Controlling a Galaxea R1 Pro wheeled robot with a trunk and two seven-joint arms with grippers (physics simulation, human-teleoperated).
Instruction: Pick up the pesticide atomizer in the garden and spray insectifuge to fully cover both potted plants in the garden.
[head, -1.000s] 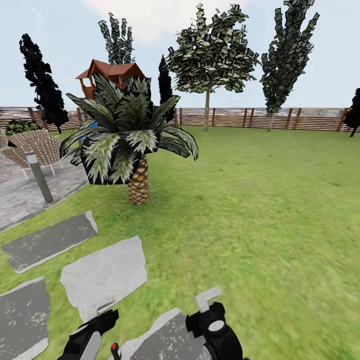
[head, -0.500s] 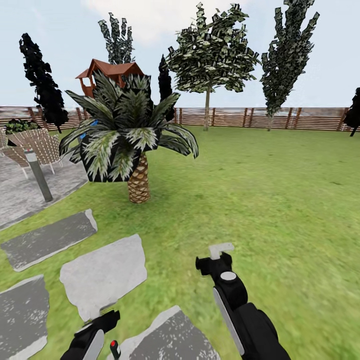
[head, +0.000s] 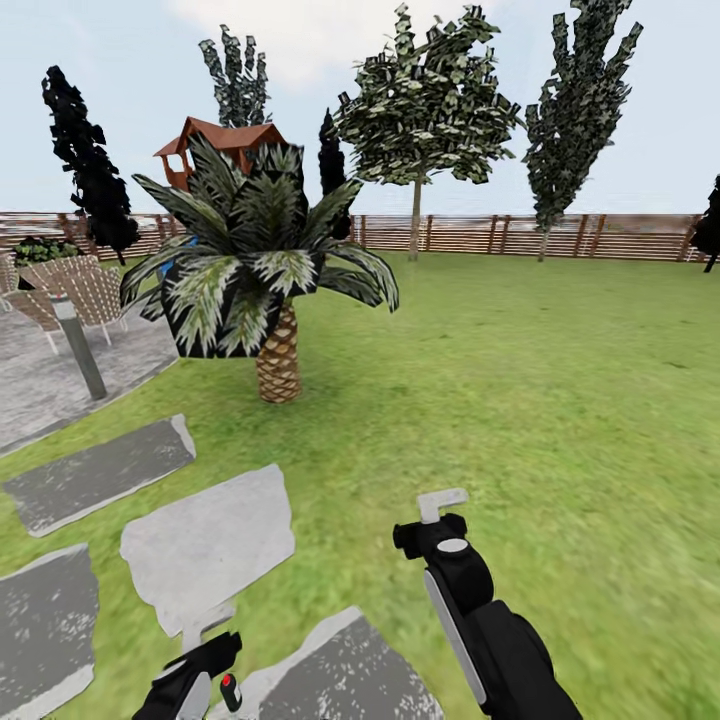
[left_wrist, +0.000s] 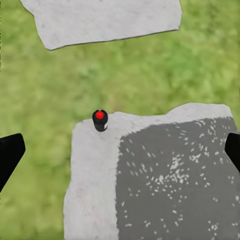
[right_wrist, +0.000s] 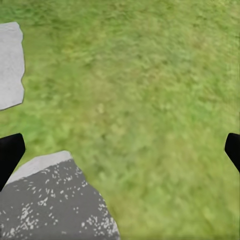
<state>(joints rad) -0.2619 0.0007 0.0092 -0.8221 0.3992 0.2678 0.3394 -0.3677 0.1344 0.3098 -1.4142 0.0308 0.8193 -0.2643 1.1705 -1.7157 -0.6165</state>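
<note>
A wheeled robot stands on the lawn (head: 560, 400) of a fenced garden, both arms low in front of it. The right gripper (head: 440, 503) reaches forward over the grass, a pale L-shaped bracket on it; in the right wrist view the two dark fingers (right_wrist: 10, 152) sit at opposite edges of the frame, spread wide, with nothing between them but grass and the corner of a stepping stone (right_wrist: 55, 200). The left gripper (head: 205, 625) hangs lower, near the robot's body, above the stepping stones (head: 210, 550); in its wrist view the fingers (left_wrist: 9, 155) likewise stand far apart and hold nothing.

Below the left gripper, a small dark object with a red top (left_wrist: 100, 119) stands at the edge of a grey stone (left_wrist: 150, 175), beside the grass; whether it is the atomizer cannot be told. The head view shows it beside the left arm (head: 229, 690).

Ahead, a short palm (head: 262, 270) grows by the edge of a paved patio (head: 50, 380), where wicker chairs (head: 75, 290) and a grey post (head: 78, 345) stand. A brown slatted fence (head: 480, 235) closes the far side of the lawn, with tall trees (head: 425, 100) and a red-roofed playhouse (head: 220, 145) near it.
</note>
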